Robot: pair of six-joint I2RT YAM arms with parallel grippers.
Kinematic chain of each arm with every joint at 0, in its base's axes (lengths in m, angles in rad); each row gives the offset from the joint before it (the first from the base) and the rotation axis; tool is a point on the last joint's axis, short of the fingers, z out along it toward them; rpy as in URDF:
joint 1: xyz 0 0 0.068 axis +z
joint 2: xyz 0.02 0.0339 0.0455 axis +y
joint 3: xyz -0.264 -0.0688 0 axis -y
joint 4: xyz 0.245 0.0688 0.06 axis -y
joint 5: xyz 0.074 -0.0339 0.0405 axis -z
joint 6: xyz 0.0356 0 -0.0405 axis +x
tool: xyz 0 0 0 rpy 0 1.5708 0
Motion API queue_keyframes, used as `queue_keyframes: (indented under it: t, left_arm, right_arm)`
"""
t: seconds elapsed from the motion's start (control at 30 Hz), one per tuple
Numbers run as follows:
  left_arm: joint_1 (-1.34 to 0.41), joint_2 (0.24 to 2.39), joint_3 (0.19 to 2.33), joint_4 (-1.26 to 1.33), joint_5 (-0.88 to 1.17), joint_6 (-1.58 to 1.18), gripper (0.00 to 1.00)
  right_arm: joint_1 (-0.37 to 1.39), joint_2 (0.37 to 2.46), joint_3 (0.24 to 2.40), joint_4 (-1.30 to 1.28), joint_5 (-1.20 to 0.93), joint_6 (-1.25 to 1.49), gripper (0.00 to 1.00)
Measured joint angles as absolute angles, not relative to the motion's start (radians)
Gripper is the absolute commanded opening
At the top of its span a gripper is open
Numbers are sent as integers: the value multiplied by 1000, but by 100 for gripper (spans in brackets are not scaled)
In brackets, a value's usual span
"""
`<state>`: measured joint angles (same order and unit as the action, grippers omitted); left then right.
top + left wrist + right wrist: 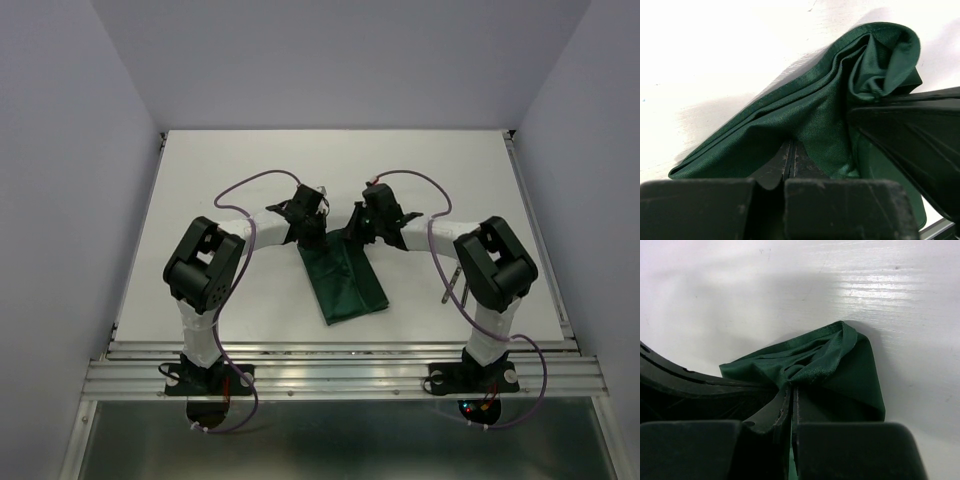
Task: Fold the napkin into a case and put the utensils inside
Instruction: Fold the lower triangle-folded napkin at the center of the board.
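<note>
The dark green napkin (pixel 346 284) lies folded into a long strip in the middle of the table, its far end lifted and bunched. My left gripper (pixel 311 236) is shut on the far left corner of that end, and the cloth (pixel 805 110) lies under its closed fingertips (pixel 790 150). My right gripper (pixel 357 232) is shut on the far right corner, pinching a gathered fold (pixel 832 357) at its tips (pixel 791 387). The two grippers stand close together. The utensils (pixel 453 284) lie on the table to the right, partly hidden behind the right arm.
The right arm's elbow (pixel 495 265) hangs over the utensils. In the left wrist view the right gripper's black body (pixel 910 140) fills the right side. A metal rail (pixel 340 375) runs along the near table edge. White walls enclose the sides and back.
</note>
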<state>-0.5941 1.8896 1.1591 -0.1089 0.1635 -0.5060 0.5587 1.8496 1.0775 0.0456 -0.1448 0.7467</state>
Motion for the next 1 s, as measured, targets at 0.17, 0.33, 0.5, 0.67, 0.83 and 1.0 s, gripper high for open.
queue_keyframes:
  t: [0.17,0.33,0.5,0.67,0.83,1.0]
  left_arm:
    - [-594,1890,1159,-109,163,-506,0]
    - [-594,1890,1159,-109,163,-505,0]
    - [-594,1879,1161,-134,145,-497,0]
    - [-594,1855,1187,-203,131,-488,9]
    - [-581,1850,1262,-215,158,-498,32]
    - [-577,1861,1327,-206,183,-525,41]
  right_arm:
    - [561,1891,1082,52,-165,744,1]
    - [561,1919,1086,62,-170,744,1]
    - [562,1921,1086,67,-170,744,1]
    - [562,1927,1086,80,-173,744,1]
    - [562,1928,1086,82,-173,744,1]
    - [562,1928,1086,83,-173,744,1]
